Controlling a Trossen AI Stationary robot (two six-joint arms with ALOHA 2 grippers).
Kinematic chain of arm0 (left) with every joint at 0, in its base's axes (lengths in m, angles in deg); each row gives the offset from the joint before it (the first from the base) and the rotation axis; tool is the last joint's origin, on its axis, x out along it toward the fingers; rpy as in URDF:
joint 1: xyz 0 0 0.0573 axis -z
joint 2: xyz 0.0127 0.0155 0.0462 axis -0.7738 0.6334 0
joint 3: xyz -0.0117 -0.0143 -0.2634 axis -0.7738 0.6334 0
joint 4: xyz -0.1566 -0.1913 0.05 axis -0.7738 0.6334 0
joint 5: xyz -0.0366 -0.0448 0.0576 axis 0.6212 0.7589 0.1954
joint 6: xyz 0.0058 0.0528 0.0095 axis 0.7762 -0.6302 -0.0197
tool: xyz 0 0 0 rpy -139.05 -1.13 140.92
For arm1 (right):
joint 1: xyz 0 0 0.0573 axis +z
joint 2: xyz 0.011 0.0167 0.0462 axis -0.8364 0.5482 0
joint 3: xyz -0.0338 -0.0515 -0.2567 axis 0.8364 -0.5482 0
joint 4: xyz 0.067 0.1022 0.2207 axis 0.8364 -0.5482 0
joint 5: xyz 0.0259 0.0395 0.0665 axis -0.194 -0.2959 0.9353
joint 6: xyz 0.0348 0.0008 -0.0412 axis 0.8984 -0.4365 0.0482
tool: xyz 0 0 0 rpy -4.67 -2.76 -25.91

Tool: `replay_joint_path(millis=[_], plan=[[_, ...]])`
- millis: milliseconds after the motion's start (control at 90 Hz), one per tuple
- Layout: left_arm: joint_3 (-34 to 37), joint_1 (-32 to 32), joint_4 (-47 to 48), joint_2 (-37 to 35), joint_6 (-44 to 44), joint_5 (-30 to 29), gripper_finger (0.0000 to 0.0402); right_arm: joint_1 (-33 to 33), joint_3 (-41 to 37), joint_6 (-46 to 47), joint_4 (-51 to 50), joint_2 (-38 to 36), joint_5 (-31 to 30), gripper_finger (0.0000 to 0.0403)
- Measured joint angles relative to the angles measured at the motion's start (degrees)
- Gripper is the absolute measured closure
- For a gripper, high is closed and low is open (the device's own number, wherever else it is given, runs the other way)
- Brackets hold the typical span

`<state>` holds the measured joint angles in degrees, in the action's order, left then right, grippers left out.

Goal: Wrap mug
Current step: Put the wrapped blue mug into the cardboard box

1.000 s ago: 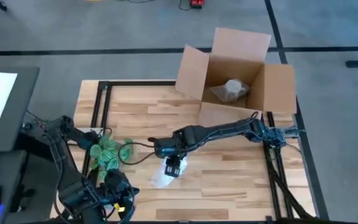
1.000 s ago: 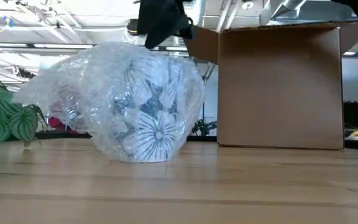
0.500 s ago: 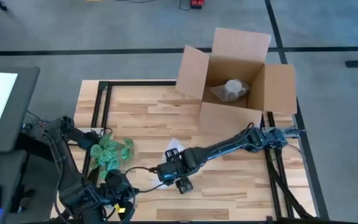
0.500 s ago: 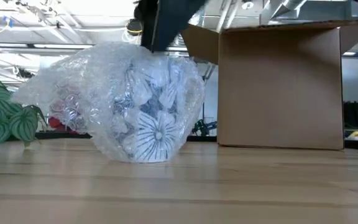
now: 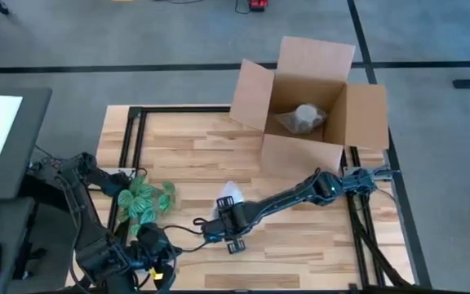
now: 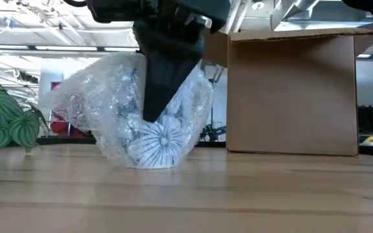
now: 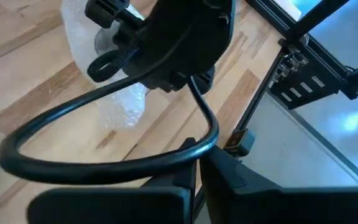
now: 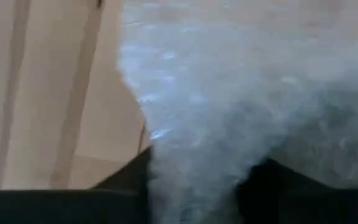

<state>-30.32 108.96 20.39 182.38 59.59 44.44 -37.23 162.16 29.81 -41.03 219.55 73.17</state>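
Jaws of the right gripper (image 6: 155, 116) are spread around the bubble wrap (image 6: 112, 103), which should be pinched gently and pressed snug against the patterned mug (image 6: 157, 142).

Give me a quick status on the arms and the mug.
Right gripper down on the bubble wrap, fingers around a fold. Mug upright on table, wrapped. Left gripper waiting at near edge. Nothing in the way.

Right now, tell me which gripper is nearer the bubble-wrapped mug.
Right. The right gripper is down at the bubble-wrapped mug, its fingers straddling the wrap. The left gripper sits back at the table's near-left corner, apart from it.
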Motion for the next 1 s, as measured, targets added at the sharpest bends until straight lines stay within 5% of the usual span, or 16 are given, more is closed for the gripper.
replay_joint_path(millis=[89, 367, 744, 811, 1000], plan=[[0.0, 0.0, 0.03, 0.0, 0.01, 0.0, 0.0402, 0.14, -0.11, 1.31, -0.48, -0.44, 1.29, 0.0372], [0.0, 0.37, 0.06, -0.02, -0.03, 0.0, 0.0402, 2.02, -0.46, 7.58, -1.14, -6.26, 1.77, 0.0373], [0.0, 0.92, 0.04, -0.02, -0.05, -0.13, 0.0402, 6.96, -0.38, 9.62, 0.83, -31.82, 0.7, 0.0373], [0.0, 0.92, 0.02, -0.02, -0.05, -0.09, 0.0402, 7.3, -0.44, 10.89, 2.42, -36.26, -4.8, 0.0373], [0.0, 0.35, -0.16, -0.04, -0.4, -1.31, 0.0402, 4.42, 0.09, 10.58, 0.97, -48.2, -32.31, 0.0373]])
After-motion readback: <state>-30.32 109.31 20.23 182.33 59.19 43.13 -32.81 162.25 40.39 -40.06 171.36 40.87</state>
